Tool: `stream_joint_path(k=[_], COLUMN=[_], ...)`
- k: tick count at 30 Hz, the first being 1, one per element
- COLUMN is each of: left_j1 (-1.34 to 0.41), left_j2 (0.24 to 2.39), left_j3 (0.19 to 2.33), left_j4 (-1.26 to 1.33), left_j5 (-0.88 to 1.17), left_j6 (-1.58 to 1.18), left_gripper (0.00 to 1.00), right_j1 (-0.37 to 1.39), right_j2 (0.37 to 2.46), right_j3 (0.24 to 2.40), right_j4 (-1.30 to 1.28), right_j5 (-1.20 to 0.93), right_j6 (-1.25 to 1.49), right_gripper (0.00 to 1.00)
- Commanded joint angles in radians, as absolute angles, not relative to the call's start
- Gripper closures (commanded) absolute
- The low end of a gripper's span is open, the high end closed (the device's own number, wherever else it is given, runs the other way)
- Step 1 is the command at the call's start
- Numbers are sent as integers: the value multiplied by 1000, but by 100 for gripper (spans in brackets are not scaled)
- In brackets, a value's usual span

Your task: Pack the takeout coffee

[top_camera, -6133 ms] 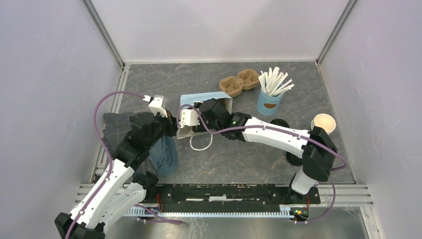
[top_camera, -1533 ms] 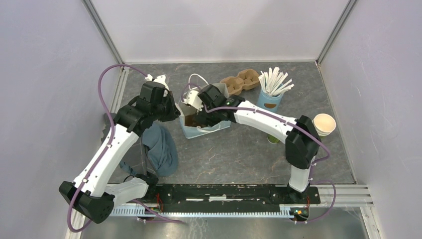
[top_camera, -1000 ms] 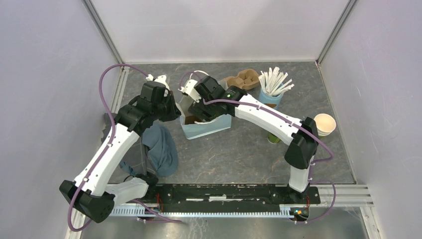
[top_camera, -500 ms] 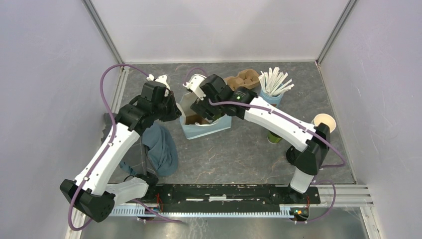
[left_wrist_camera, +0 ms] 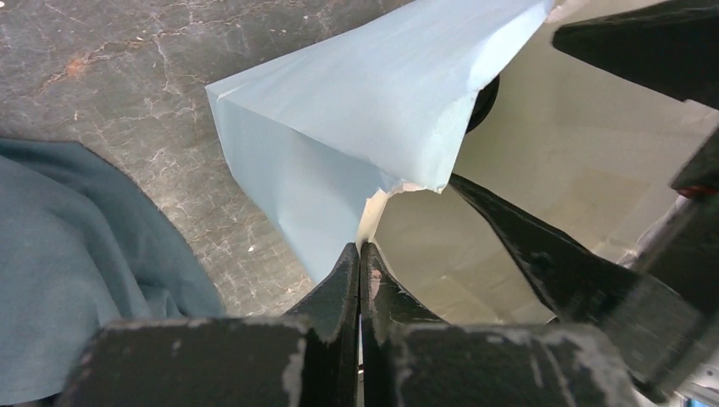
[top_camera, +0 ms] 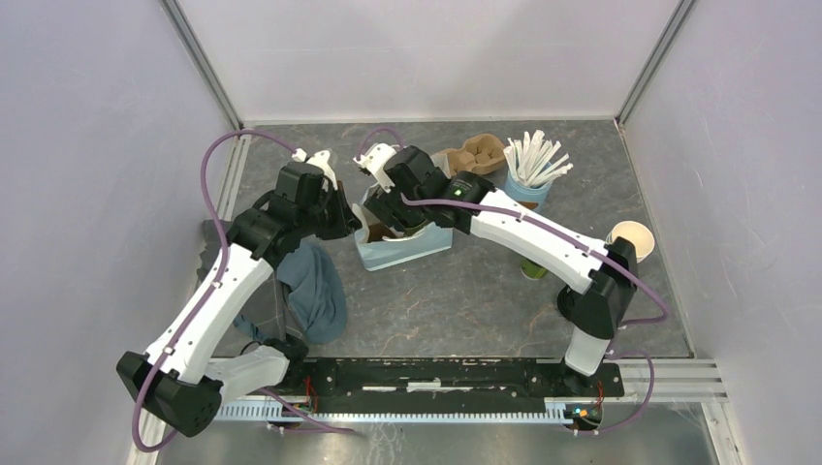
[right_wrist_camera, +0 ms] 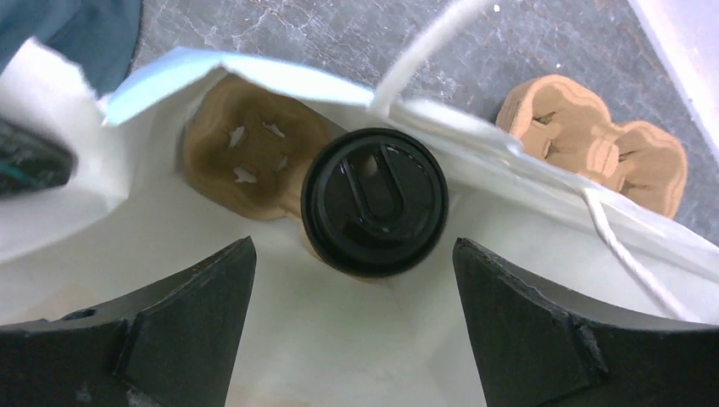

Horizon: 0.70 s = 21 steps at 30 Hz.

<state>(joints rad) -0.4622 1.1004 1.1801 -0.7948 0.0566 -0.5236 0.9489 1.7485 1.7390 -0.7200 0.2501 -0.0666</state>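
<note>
Grey marbled tabletop (top_camera: 465, 291) carries the blue bag (top_camera: 407, 250), standing open. We clamp the bag's rim with our left gripper (left_wrist_camera: 359, 254); above its mouth our right gripper (right_wrist_camera: 352, 248) hangs spread, empty. Directly beneath, inside the bag, the takeout coffee (right_wrist_camera: 374, 201) stands upright in a cardboard carrier (right_wrist_camera: 246, 157).

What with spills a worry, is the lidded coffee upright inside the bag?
Upright, inside: the right wrist view looks straight down on the coffee, black lid level, walled by the blue bag.

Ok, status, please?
Left gripper shut on blue paper bag rim. Right gripper open over black-lidded takeout coffee, in brown cardboard carrier inside bag. White string handle alongside.
</note>
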Motion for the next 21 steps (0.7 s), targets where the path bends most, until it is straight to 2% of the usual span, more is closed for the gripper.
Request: stream_joint_path(k=[1,7,21], left_j1=[-465,-465,-466], left_j2=[1080,1075,1059], left_j3=[1154,1142,1123], left_j4=[-761,-745,-723], left_j5=[86,99,126], left_j6=[-482,-472,-448], left_gripper=[98,98,98], right_j1=[963,966,948], right_j2=[1794,1833,1968], right_j3=[1801,1786,1877], right_j4=[-726,-748,-818], right_j5=[310,401,556], right_j6=[35,105,170], right_gripper=[7,2,2])
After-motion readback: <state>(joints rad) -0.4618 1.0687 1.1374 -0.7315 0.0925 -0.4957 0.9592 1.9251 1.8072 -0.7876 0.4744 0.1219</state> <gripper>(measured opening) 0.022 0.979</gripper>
